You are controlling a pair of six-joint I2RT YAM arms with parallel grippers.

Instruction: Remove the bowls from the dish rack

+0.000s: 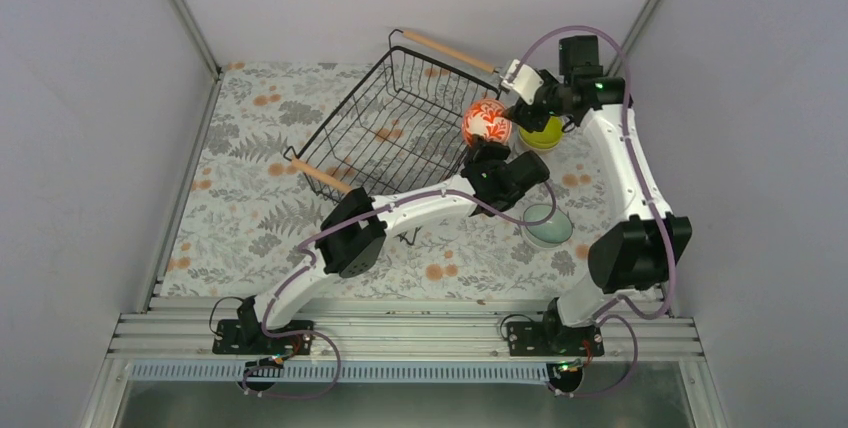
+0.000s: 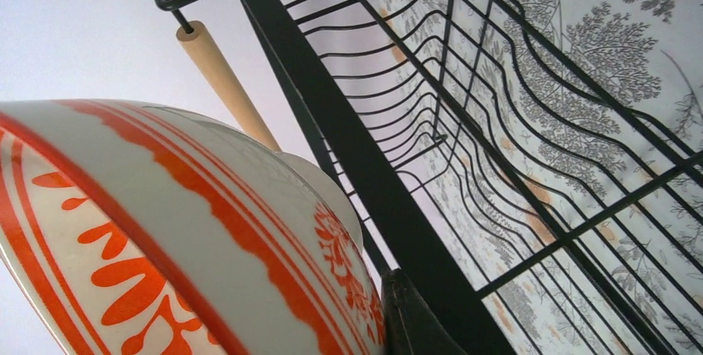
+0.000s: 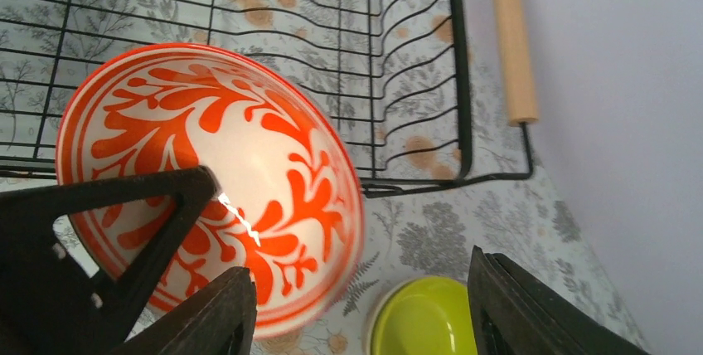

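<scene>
Top external view: the left gripper (image 1: pixel 489 151) pinches the rim of the patterned bowl (image 1: pixel 487 123). 1 dark finger (image 3: pixel 191 191) lies across the bowl's red-orange leafy inside and the other sits against its outer wall. The bowl is tilted, its inside facing up, at the 3 o'clock edge of the dish rack (image 1: pixel 400 118). Whether it touches the wire cannot be told.

At the bowl's 3 o'clock, the right gripper (image 3: pixel 358 276) hangs with its 2 fingers spread wide, holding nothing. It is above the yellow-green bowl (image 1: pixel 543 136), which sits on the table outside the rack. A pale mint bowl (image 1: pixel 548 226) rests on the table at 5 o'clock from the patterned one, near the left arm's wrist.

The black wire rack lies askew, with its 2 wooden handles (image 1: pixel 448 51) at its 1 o'clock and 7 o'clock ends. The table wears a pale tablecloth (image 1: pixel 250 198) printed with grey ferns and small orange flowers. Plain grey-lilac walls (image 1: pixel 90 98) close it in at 9, 12 and 3 o'clock. A metal rail (image 1: pixel 400 333) carrying both arm bases runs along 6 o'clock.
</scene>
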